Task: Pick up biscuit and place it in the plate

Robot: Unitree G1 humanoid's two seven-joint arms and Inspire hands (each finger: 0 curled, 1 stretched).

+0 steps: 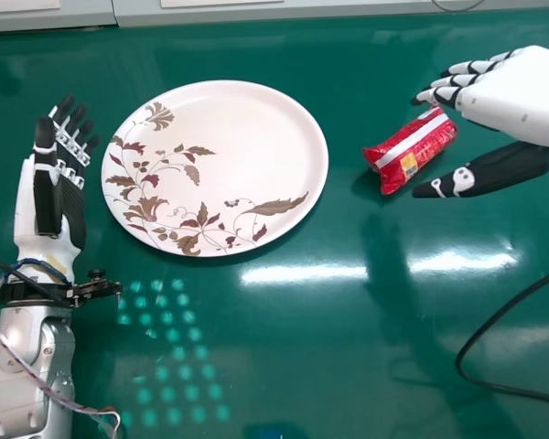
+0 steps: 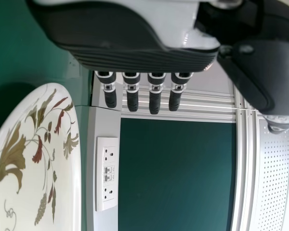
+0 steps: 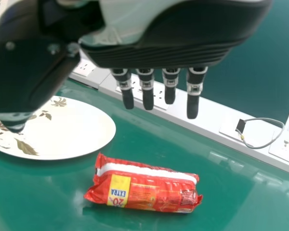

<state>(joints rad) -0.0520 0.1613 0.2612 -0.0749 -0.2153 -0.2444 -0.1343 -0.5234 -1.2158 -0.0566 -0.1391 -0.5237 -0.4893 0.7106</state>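
Right hand open, cropped at head view's edge, fingertips overlapping red packet, left hand open beside plate

It looks like a robotics lab: at the head view's lower left, a robot arm trails bare wires; at lower right, a black cable lies on the green table. The left wrist view shows wall sockets.

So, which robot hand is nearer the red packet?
The right robot hand, open beside the red packet; the left robot hand is on the plate's other side, away from the packet.
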